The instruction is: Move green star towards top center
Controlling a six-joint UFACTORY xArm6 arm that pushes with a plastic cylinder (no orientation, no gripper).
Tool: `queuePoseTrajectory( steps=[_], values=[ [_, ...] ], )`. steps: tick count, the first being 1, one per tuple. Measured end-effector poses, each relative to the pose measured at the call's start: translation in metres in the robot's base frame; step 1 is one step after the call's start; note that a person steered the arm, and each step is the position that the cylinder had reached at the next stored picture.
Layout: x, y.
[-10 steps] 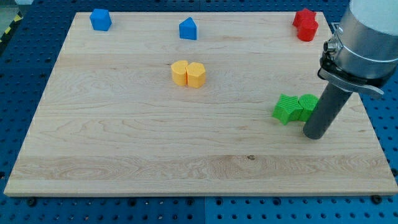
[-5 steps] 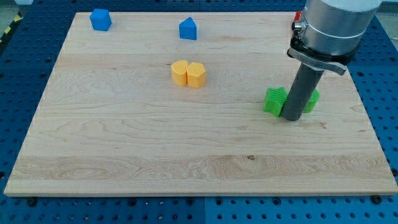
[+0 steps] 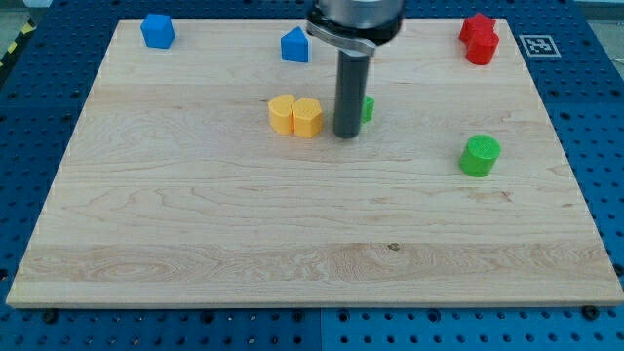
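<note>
The green star [image 3: 367, 107] is almost wholly hidden behind my rod; only a green sliver shows at the rod's right edge, above the board's middle. My tip [image 3: 346, 135] rests on the board just below and left of that sliver, right beside the two yellow blocks [image 3: 294, 115]. A green round block [image 3: 479, 156] stands alone at the view's right.
A blue block [image 3: 157, 30] sits at the top left and a blue house-shaped block [image 3: 295, 45] at the top, left of centre. Two red blocks [image 3: 480, 38] stand together at the top right. The wooden board's edge [image 3: 312, 304] runs along the view's bottom.
My tip has swept from the right side up and left to the board's middle, carrying the green star with it. The green round block was left behind at the right.
</note>
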State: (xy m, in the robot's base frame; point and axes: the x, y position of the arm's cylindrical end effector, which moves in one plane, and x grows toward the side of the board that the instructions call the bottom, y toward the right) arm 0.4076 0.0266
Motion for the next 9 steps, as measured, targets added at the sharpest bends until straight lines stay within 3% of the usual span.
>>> queuePoseTrajectory(
  steps=[2, 3, 5, 6, 9],
  values=[
    [-0.046, -0.007],
    [-0.043, -0.004],
    [0.005, 0.044],
    [0.004, 0.06],
    [-0.06, 0.059]
  ],
)
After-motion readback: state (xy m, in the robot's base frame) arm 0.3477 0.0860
